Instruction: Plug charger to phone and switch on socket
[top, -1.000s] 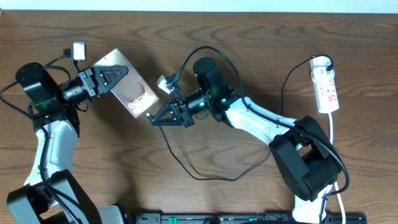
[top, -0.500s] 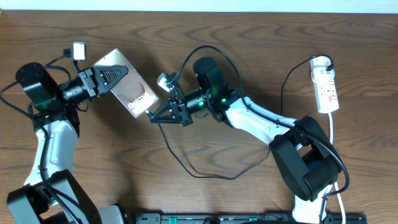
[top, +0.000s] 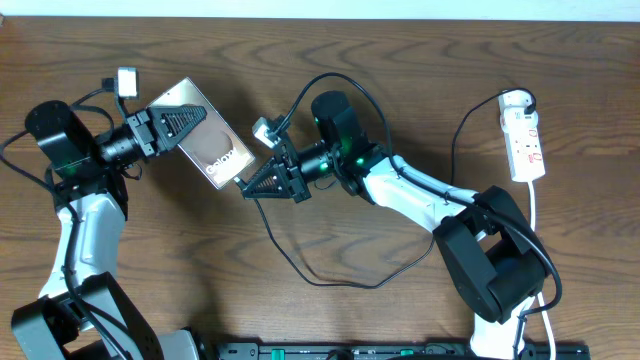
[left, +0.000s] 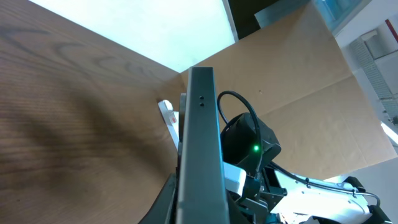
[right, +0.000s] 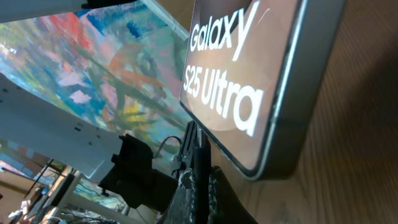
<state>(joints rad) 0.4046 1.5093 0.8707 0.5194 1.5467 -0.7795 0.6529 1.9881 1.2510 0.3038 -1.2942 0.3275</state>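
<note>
OVERHEAD: left gripper (top: 183, 123) clamped on phone (top: 215, 155), left of table centre; right gripper (top: 244, 190) pinched shut on charger (top: 300, 268) at the phone's end; socket (top: 526, 140) far right, well apart | LEFT WRIST: phone edge-on between the fingers | RIGHT WRIST: plug tip (right: 199, 155) at phone's lower edge; whether it is seated cannot be told

A brown wood-grain table (top: 420, 90) fills the overhead view, a black rail (top: 400, 351) lies along its near edge, and a tan cardboard panel (left: 298, 81) stands behind in the left wrist view.
</note>
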